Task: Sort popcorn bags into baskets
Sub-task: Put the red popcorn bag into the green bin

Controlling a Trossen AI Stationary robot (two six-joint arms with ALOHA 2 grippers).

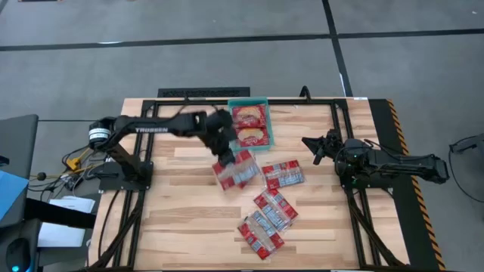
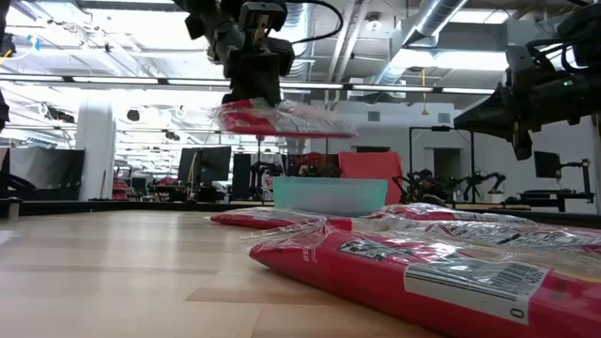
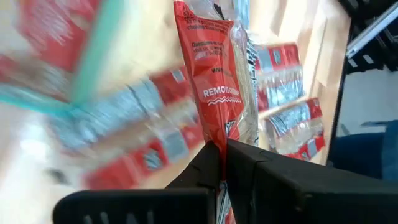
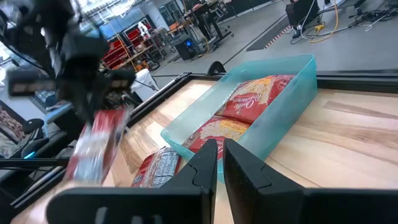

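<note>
My left gripper (image 1: 224, 155) hangs above the table's middle, just near of the teal basket (image 1: 249, 101), shut on a red popcorn bag with silvery-blue print (image 1: 239, 172). In the low view this bag (image 2: 282, 117) is well above the table. The basket holds two bags with yellow-orange pictures (image 1: 249, 125) lying flat on its floor. Four more red-and-silver bags lie flat on the wood: one beneath the held bag, one to the right (image 1: 282, 175) and two toward the near edge (image 1: 274, 208), (image 1: 260, 235). My right gripper (image 1: 316, 145) waits above the table's right side, slightly open and touching nothing. My left gripper pinches the red bag between its two fingers at one short edge (image 3: 214, 146). The fingers (image 2: 254, 89) come from above, pointing down. The bag is lifted clear of the table and sticks out roughly level from below the fingers, toward the table's right.
A black frame (image 1: 227, 93) runs along the far edge and down both sides of the wooden top. Bare wood (image 1: 174, 219) lies on the near left. In the right wrist view the basket (image 4: 280, 124) sits straight ahead of the right fingers.
</note>
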